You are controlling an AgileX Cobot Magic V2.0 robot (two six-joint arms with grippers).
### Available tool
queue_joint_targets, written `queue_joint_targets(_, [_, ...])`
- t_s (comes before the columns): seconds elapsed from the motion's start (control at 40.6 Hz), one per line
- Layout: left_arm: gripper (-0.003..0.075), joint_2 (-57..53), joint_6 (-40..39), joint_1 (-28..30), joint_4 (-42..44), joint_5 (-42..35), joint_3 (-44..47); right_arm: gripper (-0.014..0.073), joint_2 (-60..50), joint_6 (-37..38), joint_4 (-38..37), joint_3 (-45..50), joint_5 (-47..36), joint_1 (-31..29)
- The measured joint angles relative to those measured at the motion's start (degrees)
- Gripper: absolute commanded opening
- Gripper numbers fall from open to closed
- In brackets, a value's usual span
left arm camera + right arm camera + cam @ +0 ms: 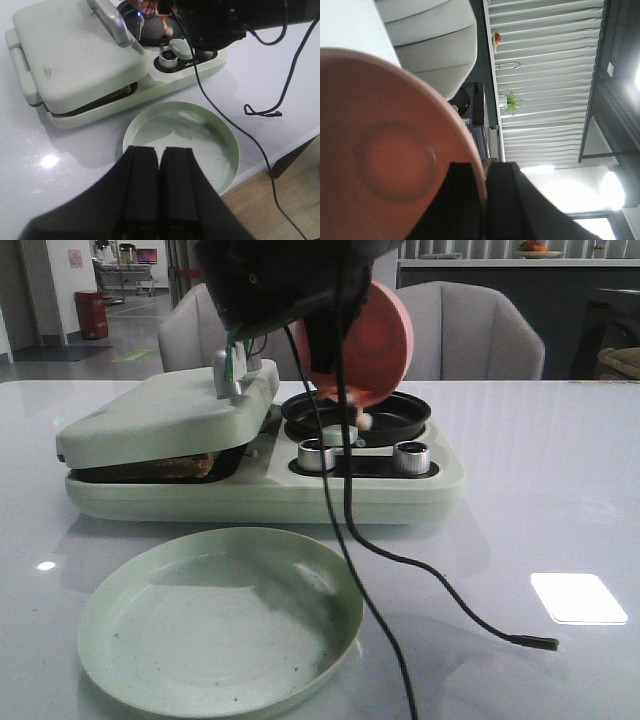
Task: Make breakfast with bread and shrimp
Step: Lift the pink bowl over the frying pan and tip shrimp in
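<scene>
Bread (185, 466) barely shows under the closed lid (165, 415); right gripper (484, 200) clamps a tilted pink plate (390, 150).

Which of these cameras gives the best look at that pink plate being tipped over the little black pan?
The front view: it shows the pink plate whole, tilted steeply over the black pan. The right wrist view is closer, with the right gripper clamped on its rim, but shows only part. In the left wrist view the arm hides it.

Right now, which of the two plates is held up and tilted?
The pink plate, gripped at its rim by the right hand and tipped over the black pan. The green plate lies flat on the table.
</scene>
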Motion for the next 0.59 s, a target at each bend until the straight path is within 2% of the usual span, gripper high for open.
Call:
queue_joint_targets(0.222, [0.0101,0.0,0.0,0.0,0.0,0.0,0.0,0.0045,0.2,-2.7,0.2,-5.1,1.3,0.0])
queue_joint_targets(0.591, [0.0101,0.0,0.0,0.0,0.0,0.0,0.0,0.0045,-0.7,-3.3,0.1,-15.4,2.3,0.0])
